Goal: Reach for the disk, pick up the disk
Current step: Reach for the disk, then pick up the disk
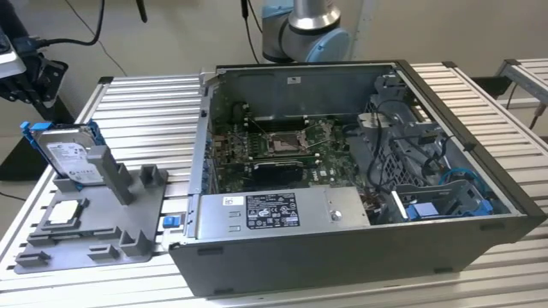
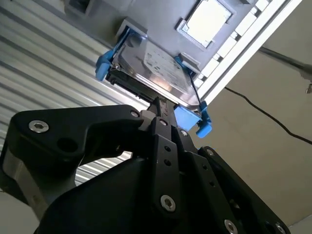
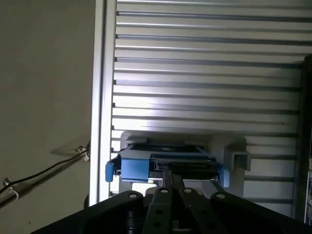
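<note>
The disk [image 1: 63,154] stands on edge in a slot of the grey fixture [image 1: 137,212] at the exterior view's left. It is a silver hard drive with a white label and blue rails. My black gripper [image 1: 30,80] hangs above it and a little further to the exterior view's left, not touching it. In both wrist views the two fingers lie pressed together, with nothing between them, and point at the disk's upper edge [image 2: 151,61] [image 3: 165,163]. The gripper [image 2: 162,103] [image 3: 173,176] is shut.
A small square CPU chip [image 1: 64,213] [image 2: 207,22] lies flat on the fixture, in front of the disk. An open computer case [image 1: 360,186] fills the middle of the ribbed aluminium table [image 1: 145,115], with a labelled grey box [image 1: 274,212] at its front. A cable [image 3: 44,170] hangs beyond the table's edge.
</note>
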`<state>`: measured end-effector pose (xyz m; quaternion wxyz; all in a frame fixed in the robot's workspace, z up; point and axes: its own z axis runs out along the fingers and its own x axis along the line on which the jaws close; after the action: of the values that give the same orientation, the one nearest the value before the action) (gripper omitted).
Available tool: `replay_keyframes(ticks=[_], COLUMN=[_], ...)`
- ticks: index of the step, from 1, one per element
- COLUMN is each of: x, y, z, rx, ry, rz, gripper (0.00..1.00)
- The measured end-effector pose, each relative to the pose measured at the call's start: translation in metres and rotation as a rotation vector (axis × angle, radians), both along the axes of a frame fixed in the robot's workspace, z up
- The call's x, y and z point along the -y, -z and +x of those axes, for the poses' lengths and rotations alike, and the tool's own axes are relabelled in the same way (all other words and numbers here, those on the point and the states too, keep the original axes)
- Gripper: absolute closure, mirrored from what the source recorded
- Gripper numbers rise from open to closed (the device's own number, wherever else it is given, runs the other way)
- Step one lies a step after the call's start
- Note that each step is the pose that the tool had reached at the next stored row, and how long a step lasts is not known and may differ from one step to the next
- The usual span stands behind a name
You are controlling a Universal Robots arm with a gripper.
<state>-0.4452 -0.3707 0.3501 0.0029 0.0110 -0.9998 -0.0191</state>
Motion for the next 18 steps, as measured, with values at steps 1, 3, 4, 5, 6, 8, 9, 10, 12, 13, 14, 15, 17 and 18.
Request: replay_keyframes(ticks=[1,3,4,5,6,8,9,10,12,13,14,15,17,18], x=[-0.0004,-0.0006,-0.0006,-0.0006,-0.0006,-0.0006,-0.0006,-0.0006,-0.0005,-0.0004,-0.0004,-0.0003,-0.0002,-0.0002], y=[0.0000,0.0000,0.0001,0.0001,0.0002,0.0003,0.0004,0.0006,0.0008,0.0010,0.0011,0.0011,0.0012,0.0013], z=[-0.002,-0.006,-0.008,-0.009,-0.011,-0.015,-0.017,-0.019,-0.020,-0.020,-0.021,-0.021,-0.022,-0.022], rx=[-0.0024,-0.0070,-0.0087,-0.0100,-0.0113,-0.0138,-0.0150,-0.0161,-0.0181,-0.0190,-0.0197,-0.0208,-0.0214,-0.0214], ry=[-0.001,-0.003,-0.005,-0.007,-0.008,-0.010,-0.012,-0.013,-0.017,-0.019,-0.021,-0.021,-0.021,-0.021], rz=[-0.0001,-0.0001,-0.0003,-0.0004,-0.0007,-0.0015,-0.0018,-0.0023,-0.0038,-0.0049,-0.0059,-0.0071,-0.0087,-0.0088], gripper=[1.00,1.00,1.00,1.00,1.00,1.00,1.00,1.00,1.00,1.00,1.00,1.00,1.00,1.00])
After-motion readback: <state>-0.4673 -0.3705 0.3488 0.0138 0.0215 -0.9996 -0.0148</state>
